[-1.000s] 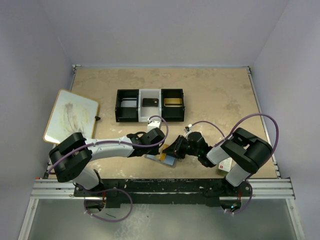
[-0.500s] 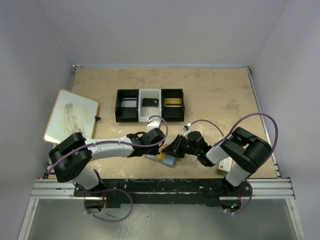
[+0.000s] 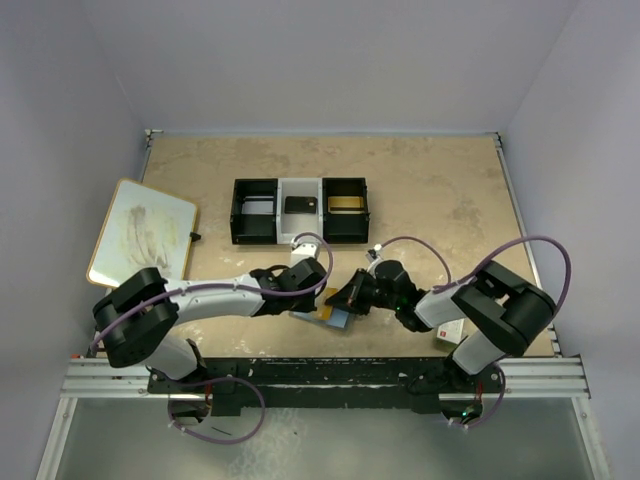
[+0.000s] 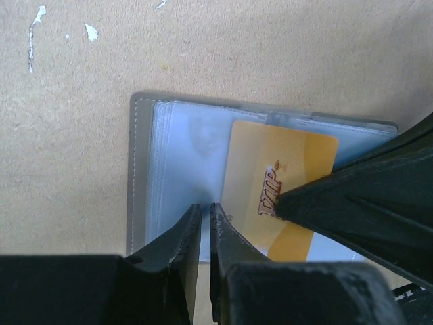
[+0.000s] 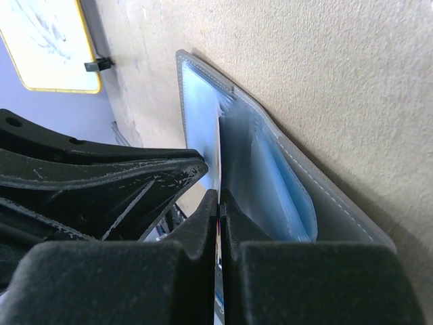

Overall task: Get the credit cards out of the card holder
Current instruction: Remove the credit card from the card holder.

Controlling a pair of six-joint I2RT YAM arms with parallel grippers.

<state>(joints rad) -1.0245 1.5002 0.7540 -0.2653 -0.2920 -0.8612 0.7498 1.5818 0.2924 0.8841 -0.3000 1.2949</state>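
1. Two grippers are meeting over the card holder [image 3: 338, 320], which is lying open and flat on the tan table [image 3: 430, 180], close to the table's near edge and between the two arm bases.
2. The right gripper [image 3: 340, 302] is reaching in low from the right. In its own wrist view, its fingers [image 5: 197, 227] are pressing fully together on the thin edge of a gold VIP card [image 4: 281, 172].
3. That card is lying slightly askew over the holder's pale blue-grey inner face, and the right gripper's dark tips are covering its lower right part. How much of the card is sitting inside a clear sleeve cannot be told.
4. The left gripper [image 3: 317, 298] is coming in from the left, with its fingers [image 4: 177, 247] drawn narrow and only a thin slit showing between them. The tips are resting on the holder's inner face, just beside the card. Whether they are pinching a sleeve or only pressing down cannot be told.
5. The holder's grey outer panel is showing as a stitched border along its left side, touching the table.
6. A black-and-white three-compartment tray [image 3: 236, 212] is standing well behind the grippers. A dark flat item [image 3: 300, 204] is lying in its middle compartment and a gold one [image 3: 347, 204] in its right compartment.
7. A yellow-edged white board [image 3: 140, 232] is lying at the far left.
8. A small white-and-red box [image 3: 447, 327] is sitting beside the right arm.
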